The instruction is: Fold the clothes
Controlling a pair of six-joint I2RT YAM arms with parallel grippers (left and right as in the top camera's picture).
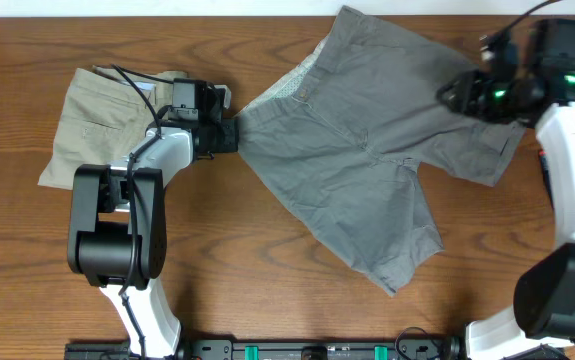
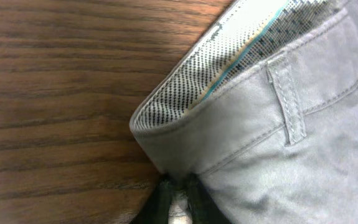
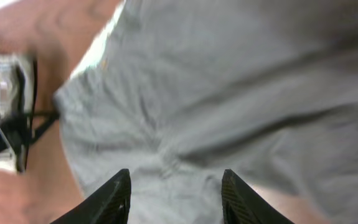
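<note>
Shorts (image 1: 367,140) are laid across the table (image 1: 237,290), waistband corner pinched by the left claw (image 2: 177,190). Right claw (image 3: 177,180) is spread, empty, above 1 leg. Cloth's probably best pulled taut before folding.

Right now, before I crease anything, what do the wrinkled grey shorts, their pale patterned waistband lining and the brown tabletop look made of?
Wrinkled grey shorts: matte woven cloth, probably cotton twill; soft creases, stitched belt loop.
Pale patterned waistband lining: thinner printed weave, fine dark dots, teal stripe; fibre unclear.
Brown tabletop: wood or wood-look laminate, dark grain, slight sheen.
</note>
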